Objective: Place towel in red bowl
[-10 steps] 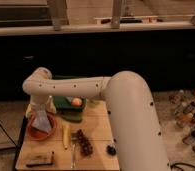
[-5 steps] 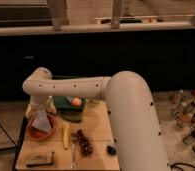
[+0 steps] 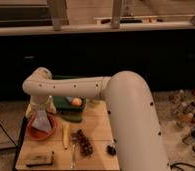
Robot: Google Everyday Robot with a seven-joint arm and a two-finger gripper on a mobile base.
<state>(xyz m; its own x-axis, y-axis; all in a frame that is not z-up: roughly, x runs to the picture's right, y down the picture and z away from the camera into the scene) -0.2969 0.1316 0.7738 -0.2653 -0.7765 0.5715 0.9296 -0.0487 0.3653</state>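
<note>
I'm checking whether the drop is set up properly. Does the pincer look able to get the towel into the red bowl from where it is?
Probably yes. The pincer hangs right over the round red bowl with the pale cloth towel drooping into it, and nothing lies between them.

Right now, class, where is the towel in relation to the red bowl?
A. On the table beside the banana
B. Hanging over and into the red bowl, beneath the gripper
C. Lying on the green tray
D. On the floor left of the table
B: the towel hangs below the gripper with its lower end inside the red bowl, at the table's left end.
</note>
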